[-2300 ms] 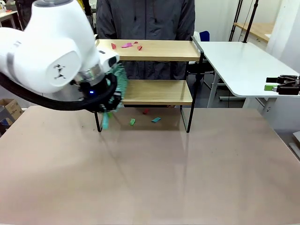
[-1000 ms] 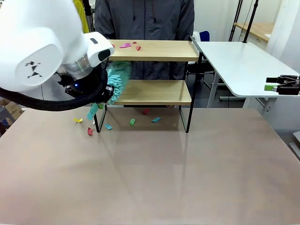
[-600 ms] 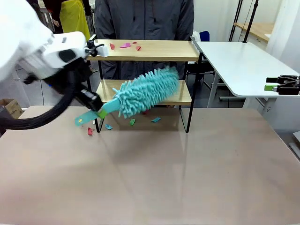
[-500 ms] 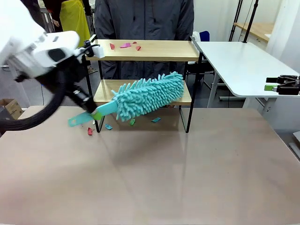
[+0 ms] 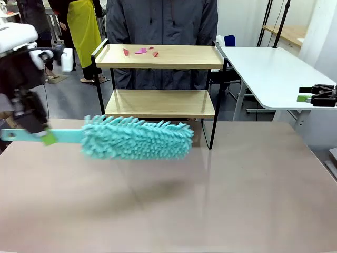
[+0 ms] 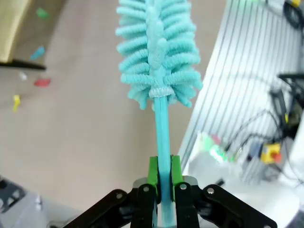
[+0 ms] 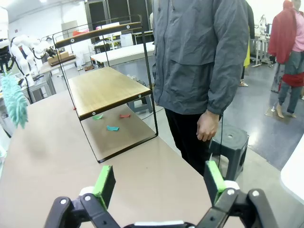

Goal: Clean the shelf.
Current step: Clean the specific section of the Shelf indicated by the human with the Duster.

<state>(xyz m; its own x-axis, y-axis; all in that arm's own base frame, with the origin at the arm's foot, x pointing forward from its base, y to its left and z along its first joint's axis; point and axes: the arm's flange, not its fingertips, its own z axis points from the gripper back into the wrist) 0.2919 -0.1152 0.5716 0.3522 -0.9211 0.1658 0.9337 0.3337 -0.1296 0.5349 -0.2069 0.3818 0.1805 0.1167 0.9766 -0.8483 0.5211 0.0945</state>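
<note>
We see the left claw [image 6: 164, 166] gripping a teal duster [image 5: 137, 139] level above the table [image 5: 221, 200]. The shelf [image 5: 158, 103] stands at its far edge (pink scraps [image 5: 141, 51] on top). The right claw [image 7: 159, 182] gapes empty.

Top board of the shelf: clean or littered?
Littered: pink and red scraps lie on the top board of the shelf, toward its left end.

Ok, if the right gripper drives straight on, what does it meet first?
Likely the thin black end frame of the two-tier wooden shelf, roughly centred ahead of the right gripper; depth is unclear, and the person's hand hangs close.
</note>
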